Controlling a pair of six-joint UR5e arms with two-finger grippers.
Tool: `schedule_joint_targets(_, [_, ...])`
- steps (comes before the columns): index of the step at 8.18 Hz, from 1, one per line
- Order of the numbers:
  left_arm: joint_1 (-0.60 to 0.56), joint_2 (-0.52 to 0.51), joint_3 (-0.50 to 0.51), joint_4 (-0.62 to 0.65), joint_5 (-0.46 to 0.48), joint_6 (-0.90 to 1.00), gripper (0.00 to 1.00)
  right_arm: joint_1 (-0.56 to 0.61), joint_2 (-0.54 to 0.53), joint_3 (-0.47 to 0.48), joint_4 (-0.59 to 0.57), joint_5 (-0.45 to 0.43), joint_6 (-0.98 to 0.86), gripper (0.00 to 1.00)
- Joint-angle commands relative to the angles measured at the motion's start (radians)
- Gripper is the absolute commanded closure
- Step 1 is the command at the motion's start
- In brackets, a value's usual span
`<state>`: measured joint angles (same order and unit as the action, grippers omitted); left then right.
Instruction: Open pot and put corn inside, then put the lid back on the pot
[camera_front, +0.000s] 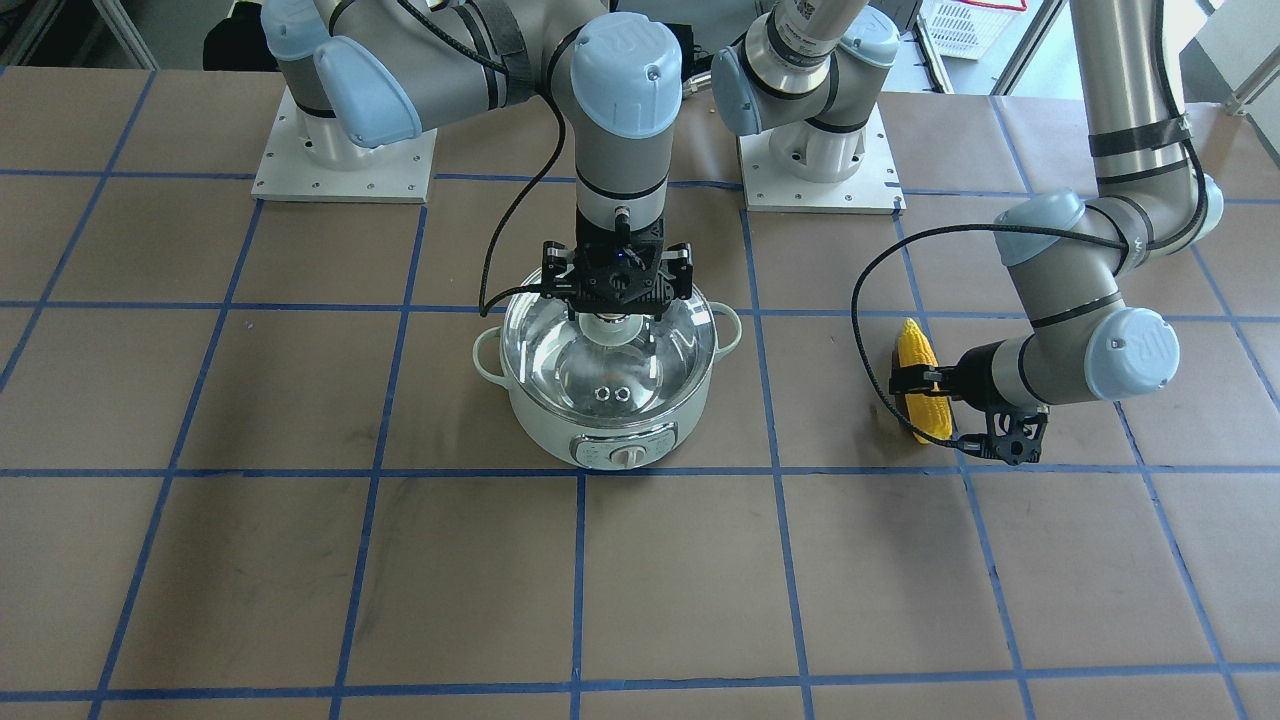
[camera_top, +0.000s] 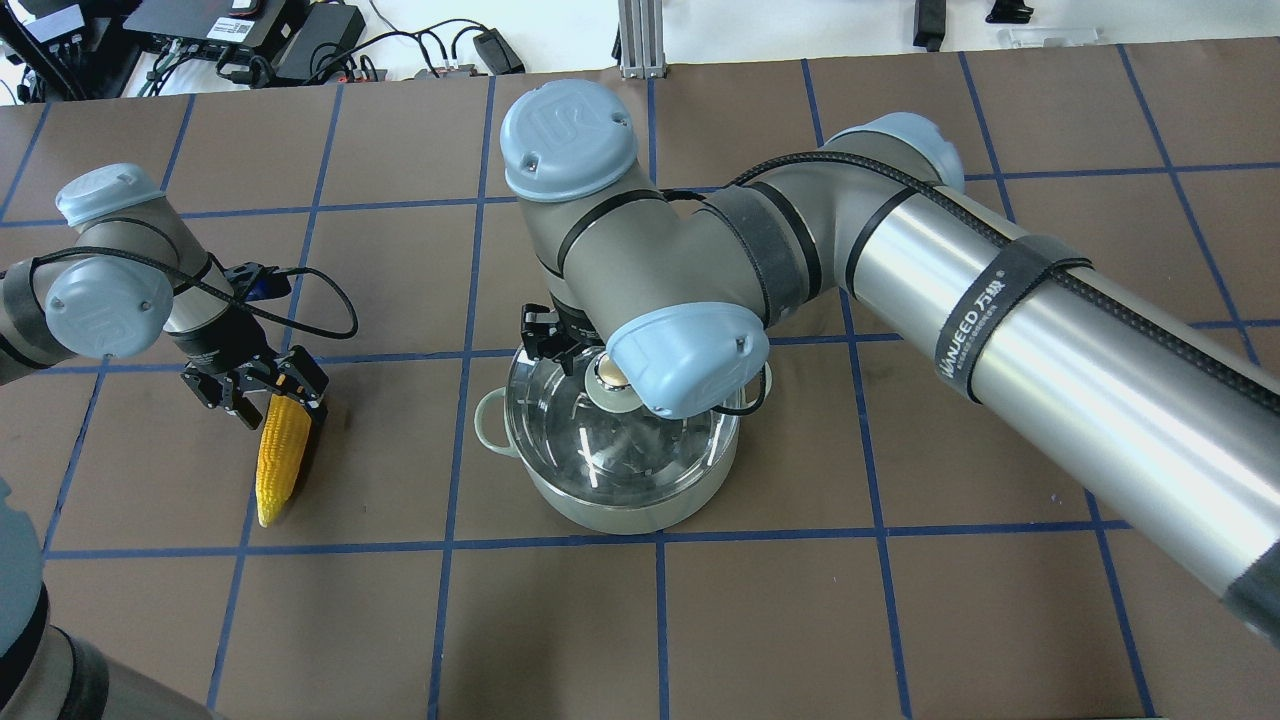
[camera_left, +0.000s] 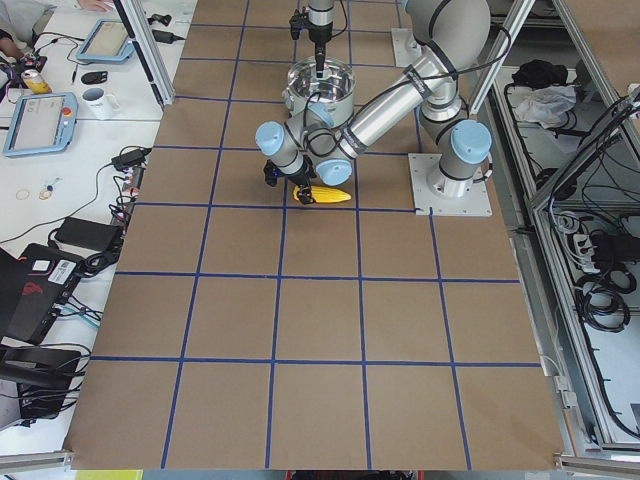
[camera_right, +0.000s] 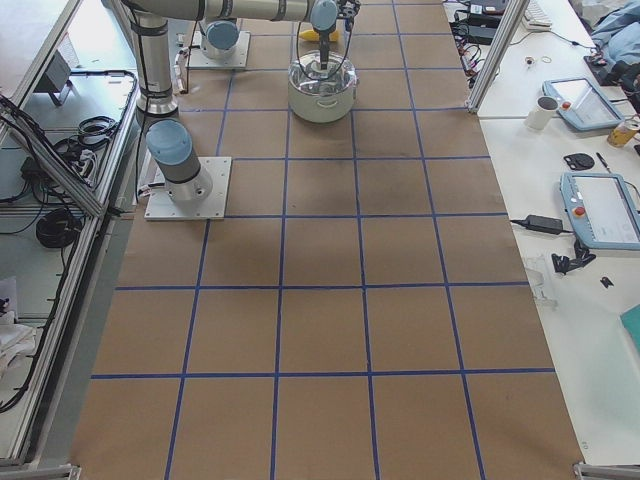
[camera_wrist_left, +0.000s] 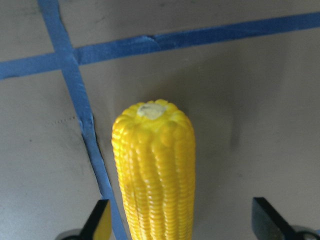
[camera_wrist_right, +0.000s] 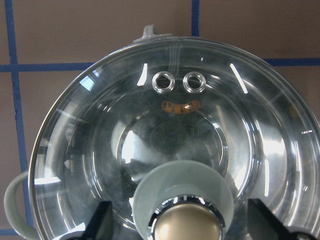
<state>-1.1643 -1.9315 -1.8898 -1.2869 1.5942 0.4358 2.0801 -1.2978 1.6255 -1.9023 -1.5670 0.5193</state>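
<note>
Right gripper (camera_front: 614, 318) hangs over the centre of the pot (camera_front: 560, 430), its jaws spread wide to either side of the lid's beige-gold knob (camera_wrist_right: 186, 225) without touching it, the wrist view shows. The clear glass lid (camera_wrist_right: 150, 125) sits squarely on the pot's rim, two small vent rings (camera_wrist_right: 162, 81) showing through the dome above the shiny steel interior. The pale mint-green pot stands near the middle of the brown table (camera_front: 300, 560), its dial (camera_front: 625, 457) turned away from the robot and a loop handle (camera_front: 487, 355) at each side.

Off to the robot's left, well apart from the pot, the left gripper (camera_wrist_left: 182, 220) is lowered over the corn (camera_wrist_left: 154, 170), jaws released and straddling it with a clear gap on both sides. The yellow ear lies flat on the table just beside a line of the blue tape grid (camera_wrist_left: 70, 75), which runs along one flank.
</note>
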Motion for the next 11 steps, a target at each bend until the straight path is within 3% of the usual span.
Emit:
schedule_joint_targets(1, [0.002, -0.003, 0.003, -0.005, 0.000, -0.087, 1.00, 0.000, 0.000, -0.001, 0.002, 0.005, -0.001, 0.21])
schedule_joint_targets(2, [0.002, 0.000, 0.004, -0.005, 0.003, -0.088, 1.00, 0.000, 0.003, 0.000, 0.002, 0.007, -0.001, 0.23])
schedule_joint_targets(4, [0.002, 0.026, 0.011, -0.024, 0.009, -0.089, 1.00, 0.000, 0.009, -0.001, 0.005, 0.005, -0.012, 0.44])
schedule_joint_targets(5, [0.002, 0.058, 0.033, -0.078, 0.007, -0.133, 1.00, 0.000, 0.011, 0.000, 0.003, 0.002, -0.016, 0.48])
schedule_joint_targets(7, [0.002, 0.152, 0.125, -0.210, 0.007, -0.237, 1.00, 0.000, 0.014, -0.006, 0.002, 0.002, -0.018, 0.67])
schedule_joint_targets(9, [-0.023, 0.181, 0.196, -0.276, -0.002, -0.314, 1.00, -0.003, 0.008, -0.016, 0.008, -0.007, -0.018, 0.83])
schedule_joint_targets(11, [-0.063, 0.221, 0.241, -0.311, -0.014, -0.350, 1.00, -0.015, -0.018, -0.071, 0.082, -0.011, -0.027, 0.88])
